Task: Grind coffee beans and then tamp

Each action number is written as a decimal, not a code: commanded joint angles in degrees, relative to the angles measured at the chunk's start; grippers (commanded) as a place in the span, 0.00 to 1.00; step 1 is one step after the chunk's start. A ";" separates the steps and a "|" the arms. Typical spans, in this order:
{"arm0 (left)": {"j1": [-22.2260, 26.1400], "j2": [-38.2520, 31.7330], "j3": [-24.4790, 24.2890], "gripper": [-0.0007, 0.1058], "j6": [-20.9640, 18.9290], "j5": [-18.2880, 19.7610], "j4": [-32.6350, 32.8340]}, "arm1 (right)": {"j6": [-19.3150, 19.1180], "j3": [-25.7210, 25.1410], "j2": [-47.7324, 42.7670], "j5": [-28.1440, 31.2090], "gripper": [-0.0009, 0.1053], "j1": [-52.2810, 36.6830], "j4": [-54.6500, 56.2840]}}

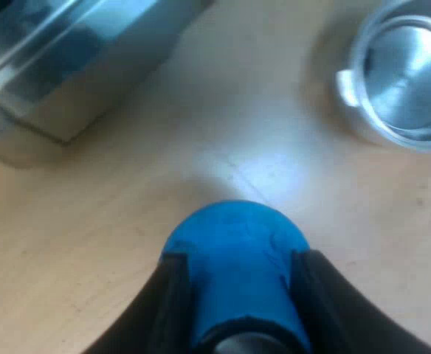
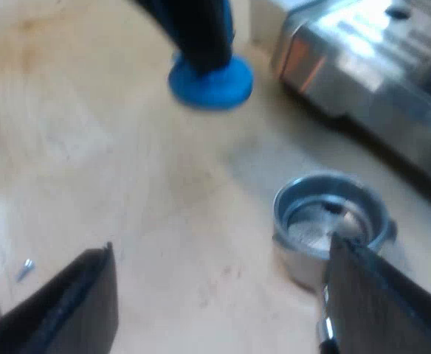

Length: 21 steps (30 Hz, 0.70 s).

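tamping stage, i judge: the left gripper (image 1: 239, 259) clamps the blue tamper (image 1: 234, 232) near the holder (image 1: 406, 74), loose on the table (image 1: 90, 243) beside the espresso machine (image 1: 68, 66). its basket looks bare of grounds, perhaps. next, centre the tamper over it and press straight. the right gripper (image 2: 221, 243) gapes wide, one finger by the rim, which could obstruct.

The left claw (image 1: 239, 257) and right claw (image 2: 221, 247) have broad black fingers (image 1: 164, 310).
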 commanded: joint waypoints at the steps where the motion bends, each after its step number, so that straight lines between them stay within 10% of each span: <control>1: 2.47 -0.57 1.08 0.01 -0.12 -0.89 -2.69 | -0.16 -0.42 1.19 -1.84 0.59 -0.14 0.31; 21: 5.65 0.63 6.82 0.01 2.90 -3.34 -10.23 | 1.00 -0.42 1.70 -1.98 0.59 -0.14 -0.09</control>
